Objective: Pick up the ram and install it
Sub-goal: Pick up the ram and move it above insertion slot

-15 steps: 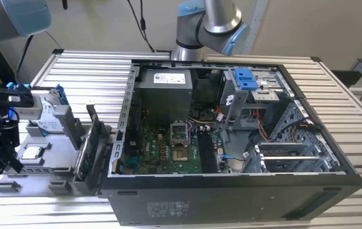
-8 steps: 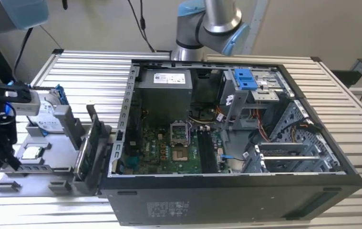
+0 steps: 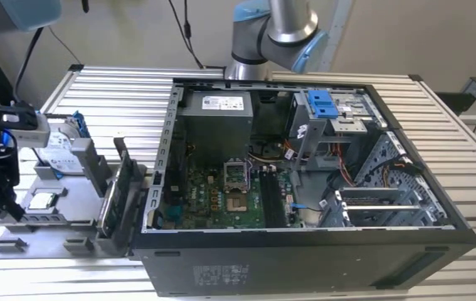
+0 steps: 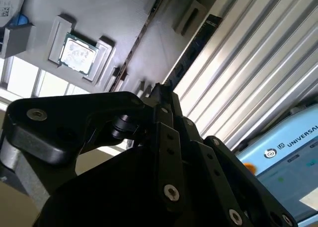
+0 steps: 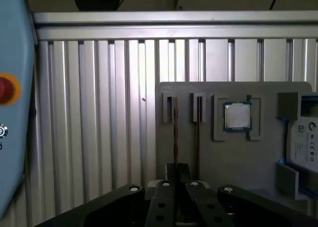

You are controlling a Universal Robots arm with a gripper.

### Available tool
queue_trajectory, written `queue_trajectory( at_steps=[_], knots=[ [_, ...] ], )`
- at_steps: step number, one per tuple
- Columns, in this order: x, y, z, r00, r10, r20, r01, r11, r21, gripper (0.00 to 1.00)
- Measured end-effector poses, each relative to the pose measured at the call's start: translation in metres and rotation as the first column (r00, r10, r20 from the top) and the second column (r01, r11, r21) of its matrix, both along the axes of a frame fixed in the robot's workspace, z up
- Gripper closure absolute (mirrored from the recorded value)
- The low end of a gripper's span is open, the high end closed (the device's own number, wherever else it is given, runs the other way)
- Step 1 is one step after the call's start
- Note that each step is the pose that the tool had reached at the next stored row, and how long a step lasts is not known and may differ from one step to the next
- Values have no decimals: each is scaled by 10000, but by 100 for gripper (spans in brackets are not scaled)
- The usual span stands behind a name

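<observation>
Gripper (image 5: 178,171) at the grey parts tray (image 5: 258,162), as I see it from my remote station. In the exterior view the tray lies at 9 o'clock of the open computer case (image 3: 305,266), and the gripper hangs over the tray's 8 o'clock corner.

In the first wrist view I see 2 dark sticks edge-on: the ram (image 5: 175,132) above the tray and, just beside it, a second stick (image 5: 198,132) in a slot of the tray. The fingers (image 5: 172,172) stand narrow, and the ram's near end runs in between them. I read them as closed on the ram, which hangs above the tray. The second stick lies apart from the fingers.

Past the second stick, the tray carries the square silver processor chip (image 5: 237,116) in its frame and a hard drive (image 5: 304,142). Tray and case rest on a slatted aluminium table (image 5: 99,113). A light-blue pendant (image 5: 12,63) with 1 red button is on the ram's side of the tray, apart from it.

Inside the case I see the green motherboard (image 3: 221,200). The arm's base (image 3: 271,31) rises at 12 o'clock of the case.
</observation>
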State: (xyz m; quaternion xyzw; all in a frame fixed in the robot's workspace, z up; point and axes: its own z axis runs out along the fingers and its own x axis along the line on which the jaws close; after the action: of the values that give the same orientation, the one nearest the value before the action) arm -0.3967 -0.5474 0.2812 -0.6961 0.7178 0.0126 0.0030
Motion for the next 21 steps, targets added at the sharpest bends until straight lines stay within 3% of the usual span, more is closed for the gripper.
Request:
queue_trajectory(
  at_steps=[21],
  knots=[
    [0,0,225,10000,0,0,0,10000,-1,86]
  ],
)
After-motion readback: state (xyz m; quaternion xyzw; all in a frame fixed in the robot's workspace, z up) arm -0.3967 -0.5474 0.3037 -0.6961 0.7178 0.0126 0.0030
